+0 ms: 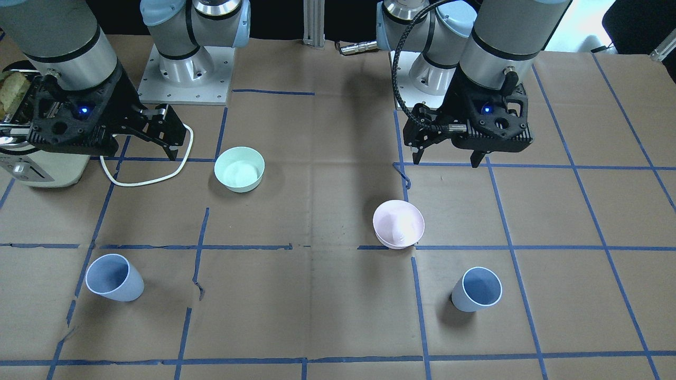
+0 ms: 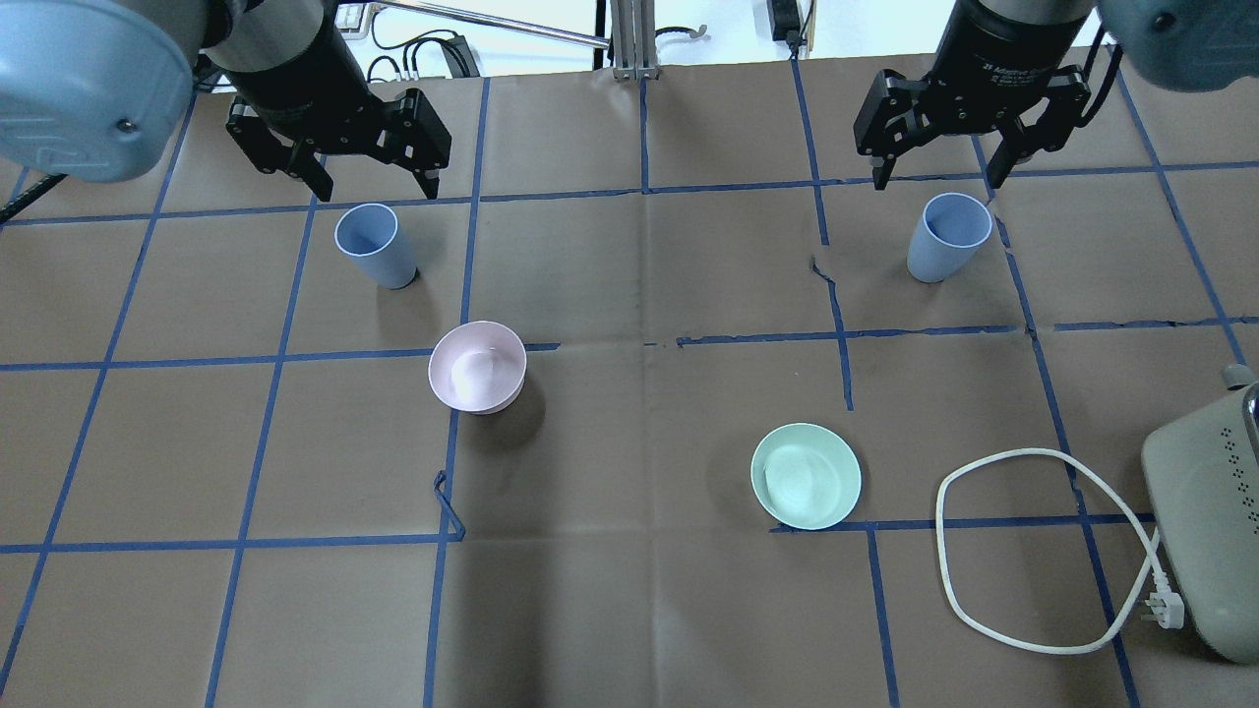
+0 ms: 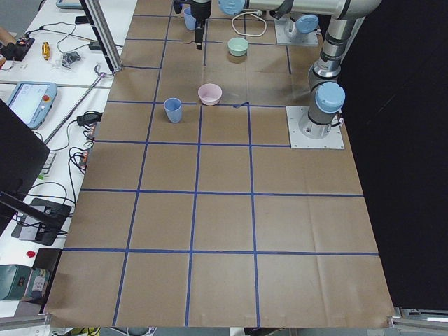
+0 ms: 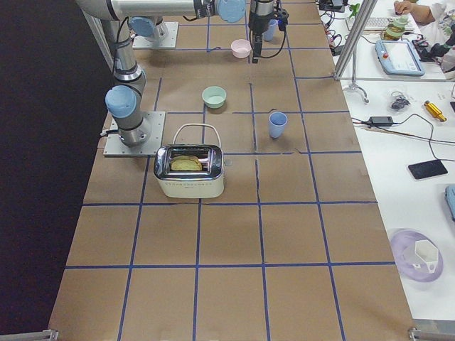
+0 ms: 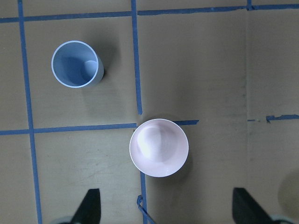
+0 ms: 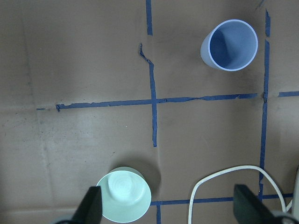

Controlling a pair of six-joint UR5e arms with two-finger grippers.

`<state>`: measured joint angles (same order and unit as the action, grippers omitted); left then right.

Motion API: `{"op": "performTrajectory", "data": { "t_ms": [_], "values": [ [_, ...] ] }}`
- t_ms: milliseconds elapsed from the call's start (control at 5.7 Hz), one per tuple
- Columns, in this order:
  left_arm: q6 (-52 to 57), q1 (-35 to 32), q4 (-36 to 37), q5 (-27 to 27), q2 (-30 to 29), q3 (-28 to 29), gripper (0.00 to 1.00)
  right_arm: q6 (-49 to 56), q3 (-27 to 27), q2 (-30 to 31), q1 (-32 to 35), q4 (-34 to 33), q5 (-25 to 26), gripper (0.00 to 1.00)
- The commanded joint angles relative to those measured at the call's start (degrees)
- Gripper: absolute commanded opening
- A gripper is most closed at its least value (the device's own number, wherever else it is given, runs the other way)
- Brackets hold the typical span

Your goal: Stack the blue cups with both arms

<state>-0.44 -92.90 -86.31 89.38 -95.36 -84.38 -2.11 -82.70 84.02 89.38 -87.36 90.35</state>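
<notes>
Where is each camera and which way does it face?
Overhead: behind robot, looking down; left claw, right claw.
Front-facing: across table, facing robot; both claws.
Left side: table's left end; left arm nearest.
Right side: table's right end; right arm nearest.
Left wrist: down at pink bowl; fingertips.
Right wrist: down at mint bowl; fingertips.
Overhead and front-facing share both bowls.

The 1 brown paper-covered worktop (image 2: 629,610), gridded with blue tape, carries 2 small pale periwinkle-blue plastic tumblers, 1 left cup (image 2: 376,246) and 1 right cup (image 2: 946,238). It also holds 2 wider bowls, 1 pale pink plastic bowl (image 2: 477,366) and 1 mint-green plastic bowl (image 2: 806,476), along with 1 cream-coloured toaster (image 4: 189,170) and its 1 white power cord (image 2: 1023,451). Above them are 2 silver-grey jointed robot arms, 1 left arm (image 2: 285,69) and 1 right arm (image 2: 1013,44), each ending in 1 pair of black jaws.
</notes>
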Motion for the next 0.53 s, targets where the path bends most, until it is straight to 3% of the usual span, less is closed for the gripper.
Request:
{"op": "performTrajectory", "data": {
  "t_ms": [0,351],
  "values": [
    [0.1,0.0,0.0,0.0,0.0,0.0,0.99,0.3,0.1,-0.2,0.0,-0.1,0.0,1.00],
    [0.2,0.0,0.0,0.0,0.0,0.0,0.99,2.0,0.0,-0.6,-0.9,-1.0,0.2,1.00]
  ]
}}
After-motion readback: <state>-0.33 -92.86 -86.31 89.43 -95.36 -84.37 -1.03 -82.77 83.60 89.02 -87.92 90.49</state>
